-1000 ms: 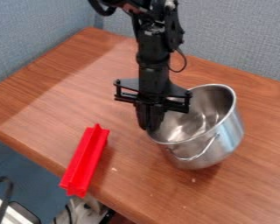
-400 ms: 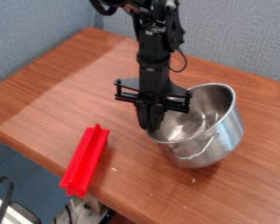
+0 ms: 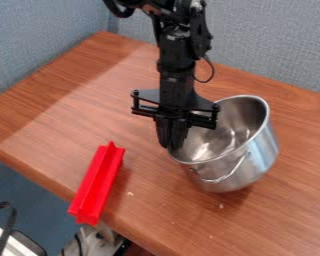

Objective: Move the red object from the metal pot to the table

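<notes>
The red object (image 3: 97,181), a long grooved plastic bar, lies flat on the table (image 3: 69,100) near its front edge, left of the metal pot (image 3: 236,145). The shiny pot stands tilted slightly, and its inside looks bare. My gripper (image 3: 176,147) hangs straight down from the black arm, its tip just at the pot's left rim. Its fingers are together and hold that rim.
A blue-grey wall backs the table. The table's dark rounded front edge (image 3: 43,180) runs diagonally just left of the red bar, with cables and floor clutter below it.
</notes>
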Available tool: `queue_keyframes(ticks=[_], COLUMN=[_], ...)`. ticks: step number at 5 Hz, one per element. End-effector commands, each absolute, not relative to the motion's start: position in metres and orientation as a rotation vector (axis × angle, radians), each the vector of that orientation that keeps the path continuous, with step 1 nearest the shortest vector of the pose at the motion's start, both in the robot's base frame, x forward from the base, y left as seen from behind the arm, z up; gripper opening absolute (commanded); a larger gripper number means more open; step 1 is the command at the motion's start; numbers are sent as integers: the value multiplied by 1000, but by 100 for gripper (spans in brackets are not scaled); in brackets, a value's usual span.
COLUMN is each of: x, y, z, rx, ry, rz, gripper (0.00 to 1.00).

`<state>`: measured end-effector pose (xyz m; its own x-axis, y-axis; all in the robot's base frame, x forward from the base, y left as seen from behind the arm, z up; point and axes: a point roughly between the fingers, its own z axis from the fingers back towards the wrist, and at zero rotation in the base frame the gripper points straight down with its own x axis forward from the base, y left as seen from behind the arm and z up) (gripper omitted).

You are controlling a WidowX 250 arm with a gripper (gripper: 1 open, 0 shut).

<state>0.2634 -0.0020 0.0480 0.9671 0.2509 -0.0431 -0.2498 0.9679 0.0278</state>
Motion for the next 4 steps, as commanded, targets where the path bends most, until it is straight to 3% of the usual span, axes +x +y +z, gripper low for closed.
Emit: queue_keyframes(ticks=[1, 4], x=[251, 248], y=[-6, -6], z=[8, 4], rx=[57, 69], ry=[166, 177], rz=[247, 239], gripper=[0, 0])
